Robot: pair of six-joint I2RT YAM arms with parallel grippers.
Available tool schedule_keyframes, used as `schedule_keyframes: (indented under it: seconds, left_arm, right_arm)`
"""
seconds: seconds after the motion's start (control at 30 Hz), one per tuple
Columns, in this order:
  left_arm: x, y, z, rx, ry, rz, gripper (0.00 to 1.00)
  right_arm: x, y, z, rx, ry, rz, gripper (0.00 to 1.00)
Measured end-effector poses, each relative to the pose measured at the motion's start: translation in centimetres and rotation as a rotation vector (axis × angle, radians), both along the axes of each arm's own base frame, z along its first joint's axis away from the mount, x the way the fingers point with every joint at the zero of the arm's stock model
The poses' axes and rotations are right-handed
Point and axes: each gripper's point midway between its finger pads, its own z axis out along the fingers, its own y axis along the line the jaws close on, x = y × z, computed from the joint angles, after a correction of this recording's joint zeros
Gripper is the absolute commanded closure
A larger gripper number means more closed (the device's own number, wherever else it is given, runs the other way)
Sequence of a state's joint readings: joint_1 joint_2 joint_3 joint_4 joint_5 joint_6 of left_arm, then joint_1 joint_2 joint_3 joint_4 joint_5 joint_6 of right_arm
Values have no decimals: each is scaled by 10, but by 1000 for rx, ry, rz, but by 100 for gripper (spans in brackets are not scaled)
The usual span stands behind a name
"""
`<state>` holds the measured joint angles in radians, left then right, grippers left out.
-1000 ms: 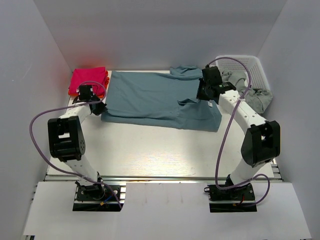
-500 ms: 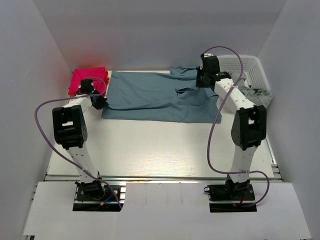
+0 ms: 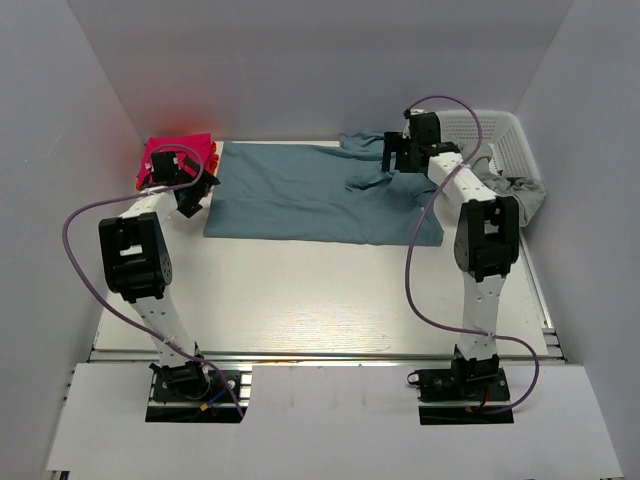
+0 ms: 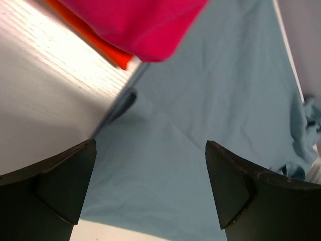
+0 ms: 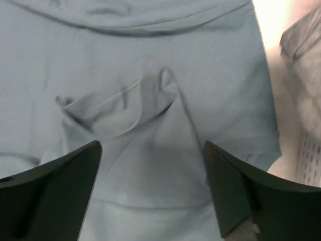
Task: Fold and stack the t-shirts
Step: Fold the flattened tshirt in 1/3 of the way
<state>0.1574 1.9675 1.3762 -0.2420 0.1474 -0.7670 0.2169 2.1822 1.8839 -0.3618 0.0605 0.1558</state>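
Note:
A dusty teal-blue t-shirt point(image 3: 300, 195) lies folded lengthwise across the back of the table, with a sleeve bunched near its right end point(image 5: 125, 108). My left gripper point(image 3: 190, 200) hangs open over its left edge point(image 4: 165, 150), nothing between the fingers. My right gripper point(image 3: 393, 160) is open above the shirt's right part, also empty. A folded pink t-shirt point(image 3: 175, 155) sits at the back left on top of an orange one point(image 4: 108, 50). A grey t-shirt point(image 3: 515, 195) droops out of the basket.
A white lattice basket point(image 3: 490, 128) stands in the back right corner, close to my right arm. The white walls close in at the back and on both sides. Bare tabletop point(image 3: 300, 290) stretches in front of the teal shirt.
Both grippers have opened and let go of the teal shirt. Both arms swung toward the back, drawing the right end of the shirt's near edge back a little.

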Motion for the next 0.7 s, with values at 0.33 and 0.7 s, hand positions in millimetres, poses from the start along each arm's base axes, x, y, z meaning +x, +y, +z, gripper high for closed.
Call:
schedule_keyframes:
  seconds: [0.33,0.7]
  left_arm:
    - [-13,-47,23,10,-104,-230,0]
    - [-62,-80,-37,1,31,-373,0]
  right_arm:
    - [-74,20,6,135,49,100,10]
    - [-132,-8,-90,160,316,-102,10]
